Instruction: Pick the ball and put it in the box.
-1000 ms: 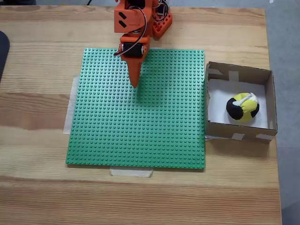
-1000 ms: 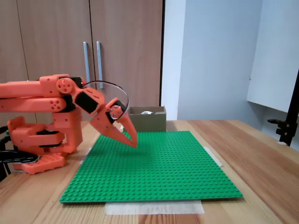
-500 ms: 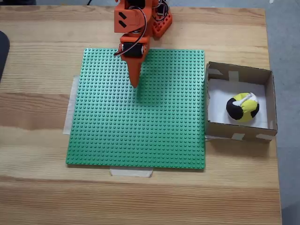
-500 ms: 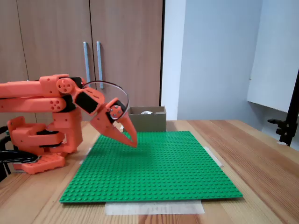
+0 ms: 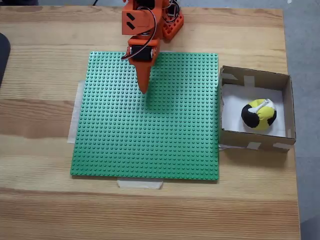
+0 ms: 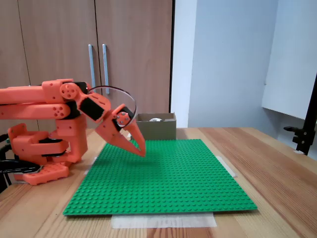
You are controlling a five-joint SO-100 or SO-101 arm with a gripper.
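Observation:
The ball, patched yellow, black and white, lies inside the brown cardboard box on its white bottom, at the right of the table in a fixed view. In a fixed view from the side the box stands at the far end of the table, with a pale bit of the ball showing over its rim. My orange gripper is shut and empty. It hangs tip-down above the green baseplate, far left of the box. From the side the gripper hovers just over the plate.
The green studded baseplate is taped to the wooden table. The arm's orange base stands at the plate's far edge. Wooden cabinet doors rise behind the table. A dark object lies at the left edge.

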